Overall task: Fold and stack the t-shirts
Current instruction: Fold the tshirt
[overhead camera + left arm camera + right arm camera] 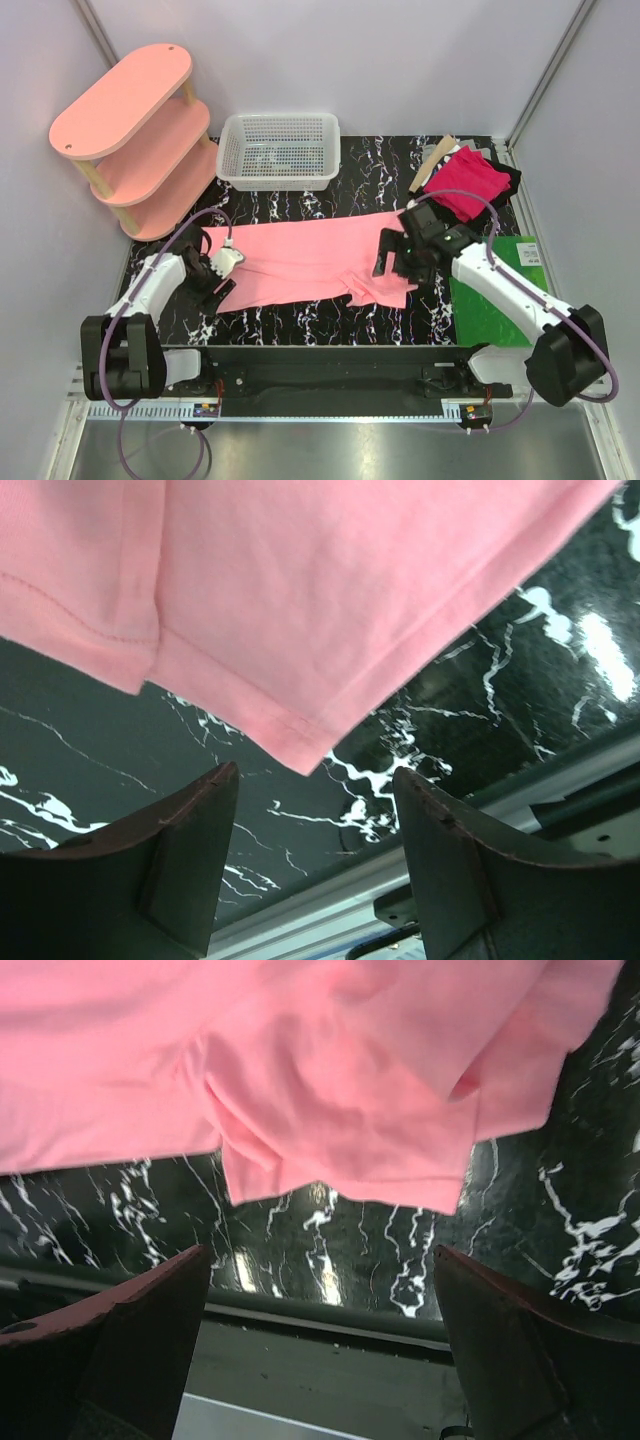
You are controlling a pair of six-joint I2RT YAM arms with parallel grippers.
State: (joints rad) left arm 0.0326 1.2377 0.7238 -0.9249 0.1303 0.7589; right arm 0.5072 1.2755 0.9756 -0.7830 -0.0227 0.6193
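The pink t-shirt (310, 255) lies in a long strip across the table (300, 322). The left pincer (218, 280) and right pincer (395, 262) sit at its ends, both spread apart, holding nothing. I think it is half folded, so next they must grab an end and fold it over. The red t-shirt (465, 190) waits far right.

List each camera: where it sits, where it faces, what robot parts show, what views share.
Top external: above and behind the robot, looking down at the table; the left arm and right arm show.
Left wrist: on the left arm, looking past its open left end effector at the pink t-shirt's hem corner.
Right wrist: on the right arm, looking past its open right end effector at the shirt's bunched edge.
Shared: the pink t-shirt on the marble table.
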